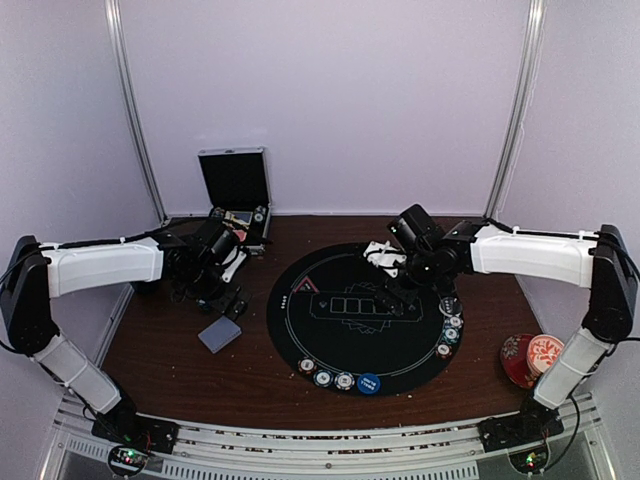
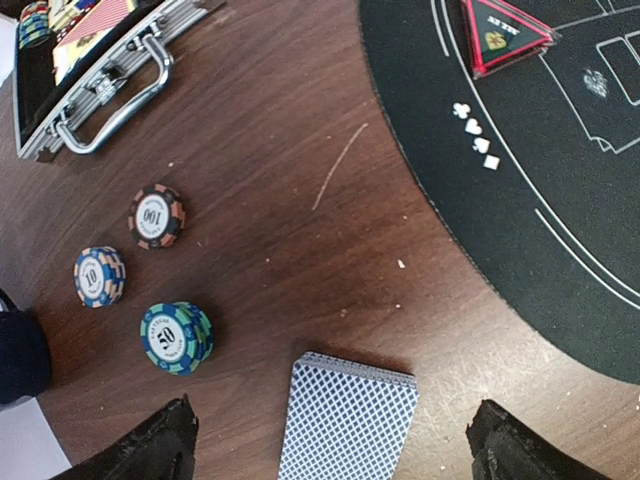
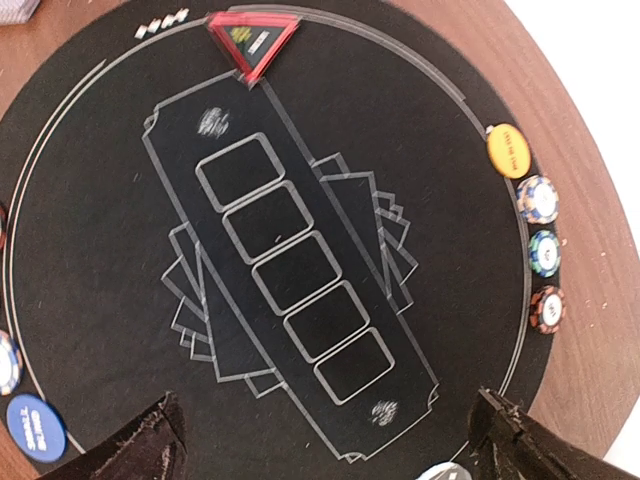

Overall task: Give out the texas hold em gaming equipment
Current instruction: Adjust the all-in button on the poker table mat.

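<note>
A deck of grey-blue-backed playing cards (image 2: 345,420) lies flat on the brown table, left of the round black mat (image 1: 365,320). My left gripper (image 2: 335,448) hovers over the deck, open, with one finger on each side and neither touching. Beside the deck stand three chip stacks: teal (image 2: 176,337), blue-white (image 2: 99,276) and dark (image 2: 156,216). My right gripper (image 3: 325,440) hangs open and empty over the mat's printed card boxes. On the mat lie a red triangle marker (image 3: 250,40), an orange button disc (image 3: 507,150), a blue button disc (image 3: 35,428) and rim chips (image 3: 545,252).
An open metal chip case (image 1: 235,180) stands at the back left, its handle (image 2: 120,95) near the chip stacks. A red floral cup and saucer (image 1: 530,358) sit at the front right, by the right arm's lower link. More chips (image 1: 322,378) line the mat's near rim.
</note>
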You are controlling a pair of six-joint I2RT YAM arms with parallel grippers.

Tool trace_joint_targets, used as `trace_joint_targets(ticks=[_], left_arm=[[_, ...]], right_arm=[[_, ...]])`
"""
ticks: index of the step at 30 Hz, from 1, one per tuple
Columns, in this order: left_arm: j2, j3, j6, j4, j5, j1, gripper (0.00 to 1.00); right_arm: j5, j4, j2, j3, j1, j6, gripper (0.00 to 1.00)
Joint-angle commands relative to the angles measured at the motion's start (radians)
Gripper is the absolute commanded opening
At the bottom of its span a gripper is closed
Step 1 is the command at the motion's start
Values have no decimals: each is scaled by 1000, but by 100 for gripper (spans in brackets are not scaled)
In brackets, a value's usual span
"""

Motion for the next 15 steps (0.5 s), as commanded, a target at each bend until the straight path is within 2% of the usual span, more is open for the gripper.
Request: trace_joint_targets(ticks=[1, 4, 15], left_arm=[[-7, -19, 66, 12, 63, 6, 98], [-4, -19, 98, 15, 110, 6, 98], [109, -21, 131, 1, 102, 6, 98]], right_arm=[[47, 78, -37, -5, 6, 39, 100], [38, 71, -43, -6, 6, 34, 100], [9, 90, -132, -29, 6, 30, 100]])
